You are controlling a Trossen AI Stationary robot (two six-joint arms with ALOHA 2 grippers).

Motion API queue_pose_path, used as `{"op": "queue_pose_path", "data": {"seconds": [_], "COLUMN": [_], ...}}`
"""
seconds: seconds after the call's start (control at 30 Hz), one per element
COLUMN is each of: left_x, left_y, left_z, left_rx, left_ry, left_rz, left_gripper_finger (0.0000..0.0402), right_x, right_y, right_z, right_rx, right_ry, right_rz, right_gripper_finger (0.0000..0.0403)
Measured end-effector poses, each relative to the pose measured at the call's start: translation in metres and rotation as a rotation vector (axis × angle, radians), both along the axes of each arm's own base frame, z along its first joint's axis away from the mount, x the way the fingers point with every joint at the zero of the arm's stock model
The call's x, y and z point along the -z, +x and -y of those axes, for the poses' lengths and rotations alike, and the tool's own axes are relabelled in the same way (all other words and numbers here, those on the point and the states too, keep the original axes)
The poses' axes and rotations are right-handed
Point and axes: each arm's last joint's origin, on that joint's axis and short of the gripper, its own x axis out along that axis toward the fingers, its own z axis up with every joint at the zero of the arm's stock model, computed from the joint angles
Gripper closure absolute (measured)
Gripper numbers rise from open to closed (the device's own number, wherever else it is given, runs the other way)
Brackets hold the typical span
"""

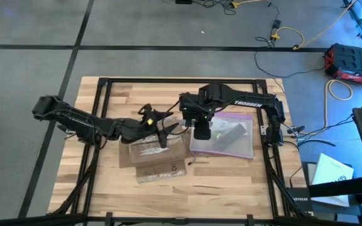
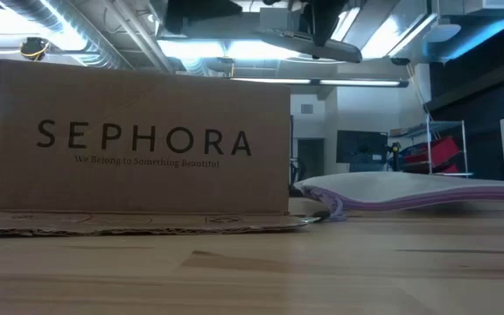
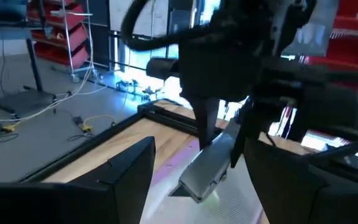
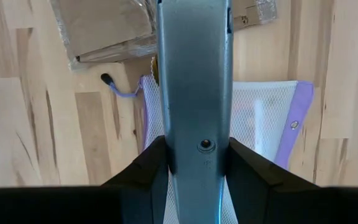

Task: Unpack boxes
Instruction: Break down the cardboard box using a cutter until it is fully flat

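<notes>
Right gripper (image 4: pixel 197 162) clamping the grey tool (image 4: pixel 194 74) above the mesh bag (image 1: pixel 225 139), left gripper (image 1: pixel 162 132) hovering spread-fingered over the opened box (image 1: pixel 156 157), lying mid-table.

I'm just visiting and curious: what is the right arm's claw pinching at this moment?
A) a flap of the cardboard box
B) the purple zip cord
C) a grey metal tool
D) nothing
C: the right wrist view shows the right claw closed on both sides of the grey tool, held above the mesh bag, not the box.
</notes>
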Motion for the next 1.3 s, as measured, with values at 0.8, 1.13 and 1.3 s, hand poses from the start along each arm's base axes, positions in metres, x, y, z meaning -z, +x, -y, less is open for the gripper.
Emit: {"op": "queue_pose_path", "data": {"seconds": [0.8, 1.13, 1.3], "left_x": [0.011, 0.015, 0.019], "left_y": [0.046, 0.046, 0.045], "left_z": [-0.005, -0.012, -0.017], "left_rx": [-0.008, -0.03, -0.046], "left_ry": [0.114, 0.11, 0.074], "left_rz": [-0.175, -0.214, -0.24], "left_gripper_finger": [0.0166, 0.0166, 0.0166], "right_x": [0.001, 0.001, 0.001], "right_y": [0.003, 0.003, 0.003], "right_z": [0.0, -0.001, 0.0], "right_rx": [-0.018, -0.04, -0.044], "right_ry": [0.007, 0.003, 0.0], "right_rz": [0.016, 0.018, 0.021], "right_gripper_finger": [0.0292, 0.0292, 0.0292]}}
